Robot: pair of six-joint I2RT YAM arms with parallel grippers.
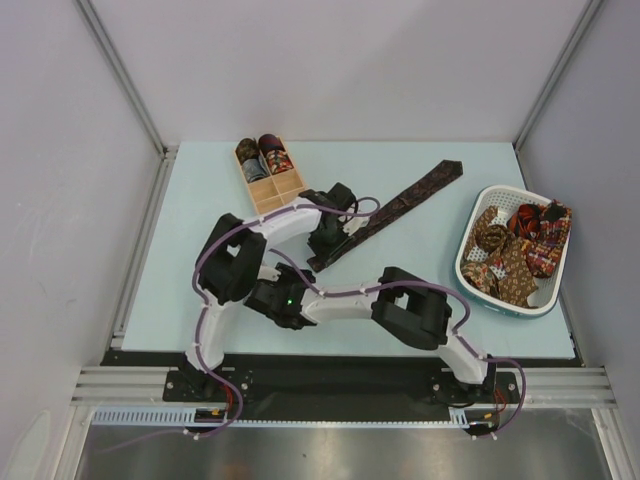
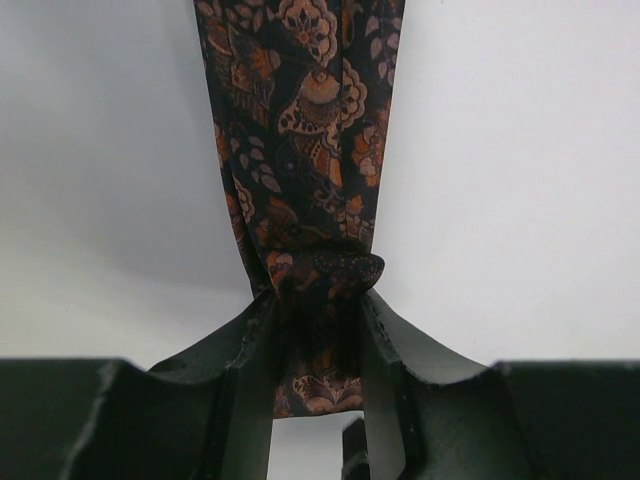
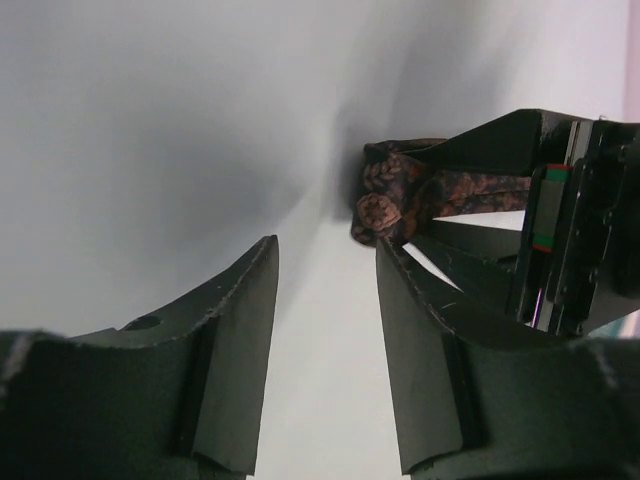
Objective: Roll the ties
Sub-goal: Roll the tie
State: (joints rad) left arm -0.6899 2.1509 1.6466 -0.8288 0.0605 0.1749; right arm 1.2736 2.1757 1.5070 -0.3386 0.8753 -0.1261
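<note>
Maroon paisley tie [image 1: 400,205] stretches from centre frame toward upper right; left tool [image 2: 320,300] pinches its folded near end, while right tool [image 3: 327,262] gapes empty alongside.

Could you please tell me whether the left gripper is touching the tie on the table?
Touching. The left wrist view shows the left gripper with both jaws pressed against the bunched end of the tie, with no gap on either side.

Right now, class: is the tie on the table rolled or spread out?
Mostly spread: the tie lies straight, only its near end curled up in the left gripper.
</note>
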